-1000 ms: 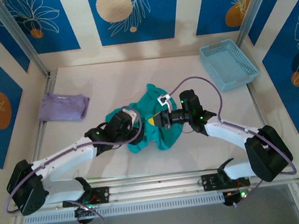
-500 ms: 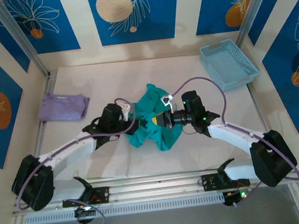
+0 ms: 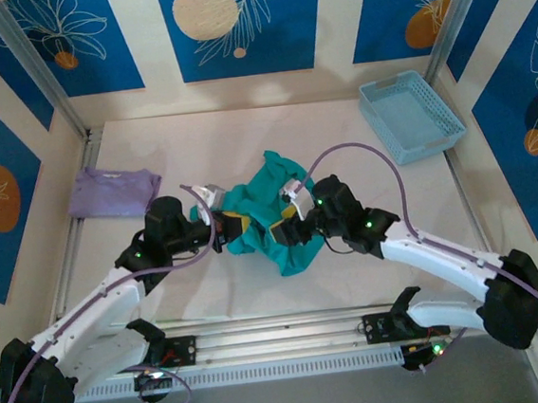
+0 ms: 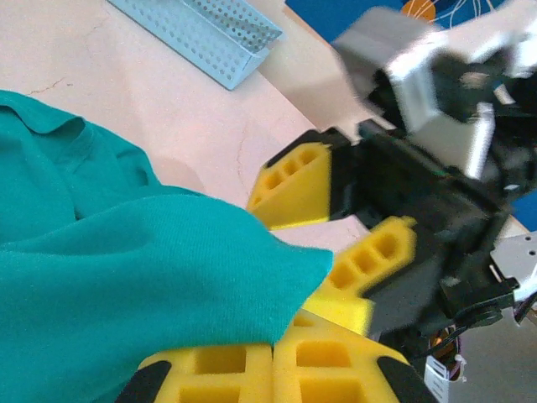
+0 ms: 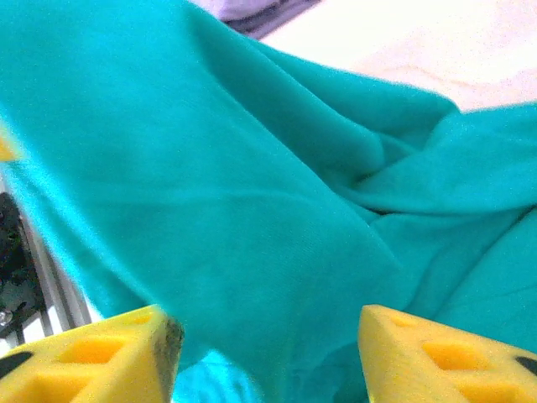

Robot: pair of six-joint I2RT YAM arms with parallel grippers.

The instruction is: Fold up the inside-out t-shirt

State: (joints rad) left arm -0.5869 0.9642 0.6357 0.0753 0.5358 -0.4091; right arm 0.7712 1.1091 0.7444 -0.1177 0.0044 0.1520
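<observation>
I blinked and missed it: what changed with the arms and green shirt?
The left gripper closed on the t-shirt at its left edge as its arm drew back leftward. The right gripper, shut on the cloth before, let go and opened. The lavender garment and blue basket stayed put.

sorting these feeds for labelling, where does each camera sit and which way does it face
Top external: fixed above and behind the arm bases, looking down at the table; both arms show, left gripper and right gripper meeting at the t-shirt.
Left wrist: on the left arm, facing right; its fingers shut on teal cloth, the open right gripper opposite.
Right wrist: on the right arm, facing left into the t-shirt; its fingers spread apart.
Shared: top external and left wrist both catch the blue basket.
</observation>
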